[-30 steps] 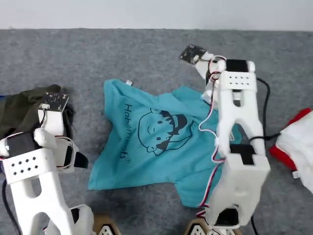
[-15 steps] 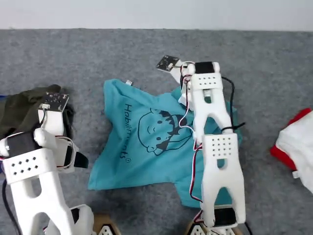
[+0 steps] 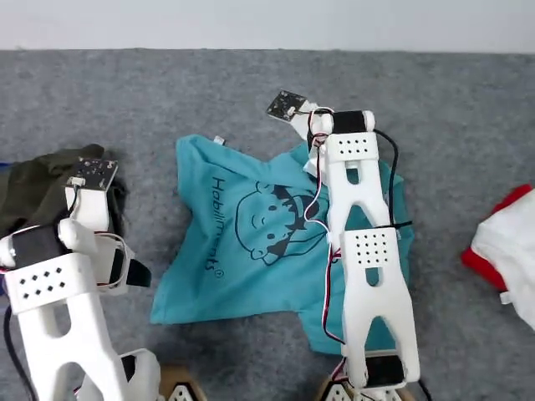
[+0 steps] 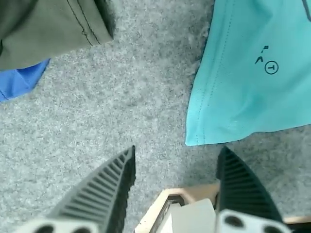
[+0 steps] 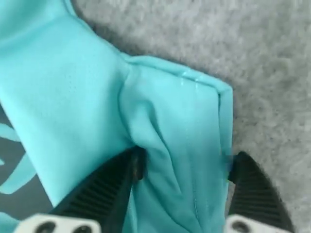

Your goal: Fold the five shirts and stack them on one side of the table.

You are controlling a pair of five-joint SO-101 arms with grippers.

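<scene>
Teal shirt point(image 3: 242, 251) is spread flat at centre; its far-edge fold is straddled by the wide-open right gripper point(image 5: 187, 162), its near corner is faced by the open left gripper point(image 4: 178, 153).

Grey table point(image 3: 468, 109) bears teal shirt point(image 3: 242, 280), olive shirt point(image 3: 35, 185).

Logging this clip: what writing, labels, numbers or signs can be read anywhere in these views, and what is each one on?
On the teal shirt, a line of dark lettering beside the cartoon face: it reads "Habiliments".
On the same shirt near its hem, a small circled mark: a sign, not a word.
On the white tag at the collar: too small to read.
No other print can be made out.
</scene>
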